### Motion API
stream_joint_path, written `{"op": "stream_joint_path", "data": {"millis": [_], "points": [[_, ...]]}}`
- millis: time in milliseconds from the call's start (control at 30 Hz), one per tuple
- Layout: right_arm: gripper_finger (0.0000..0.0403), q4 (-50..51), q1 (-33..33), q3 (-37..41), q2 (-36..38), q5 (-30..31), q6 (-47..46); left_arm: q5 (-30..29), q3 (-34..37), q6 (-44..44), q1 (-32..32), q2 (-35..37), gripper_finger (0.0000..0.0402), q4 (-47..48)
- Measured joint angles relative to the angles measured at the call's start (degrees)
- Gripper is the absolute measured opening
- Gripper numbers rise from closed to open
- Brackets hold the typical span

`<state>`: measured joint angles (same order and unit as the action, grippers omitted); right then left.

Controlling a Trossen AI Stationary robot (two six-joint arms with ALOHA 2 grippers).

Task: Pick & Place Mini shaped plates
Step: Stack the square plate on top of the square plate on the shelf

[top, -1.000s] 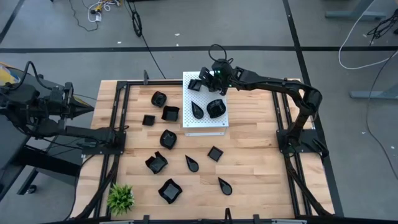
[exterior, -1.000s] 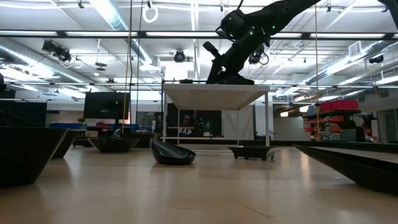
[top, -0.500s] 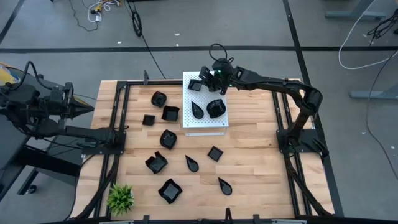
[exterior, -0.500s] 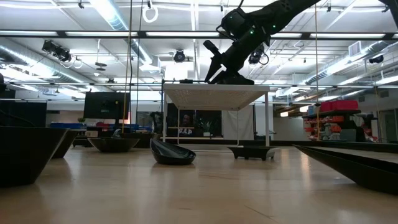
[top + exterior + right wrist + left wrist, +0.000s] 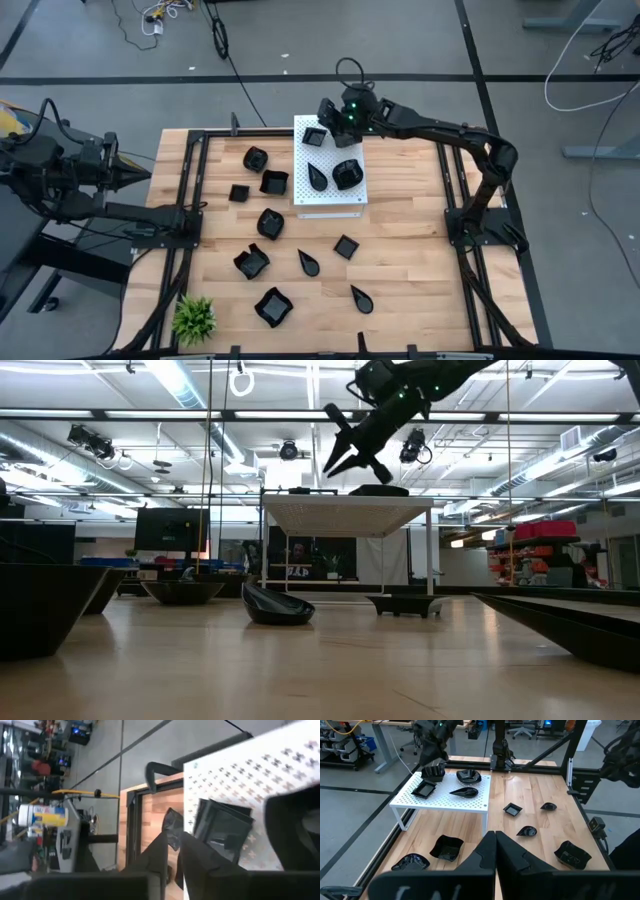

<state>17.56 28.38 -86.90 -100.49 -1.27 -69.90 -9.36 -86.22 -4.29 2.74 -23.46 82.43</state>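
Several small glossy black mini plates lie on the raised white perforated board [image 5: 330,198]. Among them are a square one [image 5: 314,135] at its far left, a teardrop [image 5: 318,177] and a rounded one [image 5: 346,173]. Several more lie on the wooden table, such as a teardrop [image 5: 309,263] and a square [image 5: 346,246]. My right gripper [image 5: 325,108] hangs above the board's far left corner. It slants down, and its fingers [image 5: 161,851] are a little apart with nothing between them. My left gripper [image 5: 495,836] is shut and waits off the table's left edge.
The board stands on thin legs [image 5: 431,550] above the far middle of the table. A small green plant [image 5: 194,318] stands at the near left corner. Black frame rails [image 5: 186,190] run along the table's left and right sides.
My right gripper has risen clear of the board's far left part, shifted slightly toward the table's far edge and rolled a little. The plates on the board stay where they were.
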Motion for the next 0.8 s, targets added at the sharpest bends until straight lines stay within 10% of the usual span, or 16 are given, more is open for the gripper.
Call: {"op": "stream_joint_path", "data": {"millis": [800], "points": [[0.0001,7.45,2.89,-1.30,0.00,-6.20,41.64,0.01,0.00,0.00,0.00,0.01,0.0003,0.00]]}}
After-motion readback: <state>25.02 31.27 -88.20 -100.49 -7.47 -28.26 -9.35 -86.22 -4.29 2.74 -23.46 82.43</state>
